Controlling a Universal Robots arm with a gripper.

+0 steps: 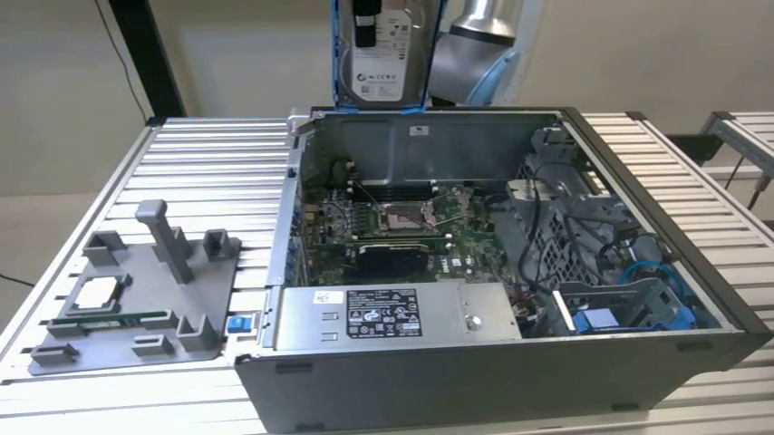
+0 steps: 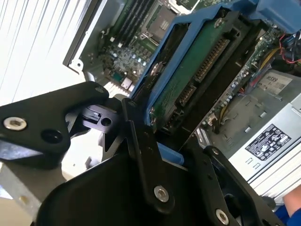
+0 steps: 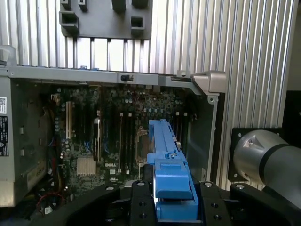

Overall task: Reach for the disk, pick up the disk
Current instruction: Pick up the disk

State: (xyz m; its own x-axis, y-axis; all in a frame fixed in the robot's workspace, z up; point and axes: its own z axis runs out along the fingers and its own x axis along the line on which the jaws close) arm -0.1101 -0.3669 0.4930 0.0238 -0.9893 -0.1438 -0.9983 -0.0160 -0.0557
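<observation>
Pincer (image 3: 173, 200): you're looking at it clenching on the disk. Its black fingers (image 3: 141, 202) are pressing the blue frame from both sides in both wrist views.
Disk (image 1: 384, 53): it's hanging upright in the pincer's grip, w/ the white label facing the ext. cam and the blue frame running along its edges. In the second wrist view it's showing you its green circuit-board side.
Arm (image 1: 478, 41): silver-grey w/ blue trim, it's standing just behind the pincer and the disk.
PC case (image 1: 484, 385): it's lying open on the table, directly below the pincer. The disk is hanging over its rear part. You can't tell from the ext. cam whether the disk's lower edge is clearing the rear wall.
Mobo (image 1: 400, 213): it's sitting under the pincer inside the case, w/ RAM slots and CPU socket showing.
PSU (image 1: 387, 313): it's sitting at the case end farthest from the pincer.
Drive bay (image 1: 617, 313): blue plastic parts are sitting here, well apart from the pincer.
Grey fixture tray (image 1: 158, 299): it's lying on the slatted table (image 1: 206, 145) beside the case, well apart from the pincer.
Chip (image 1: 97, 292): small, square and silver, it's resting on that tray.
</observation>
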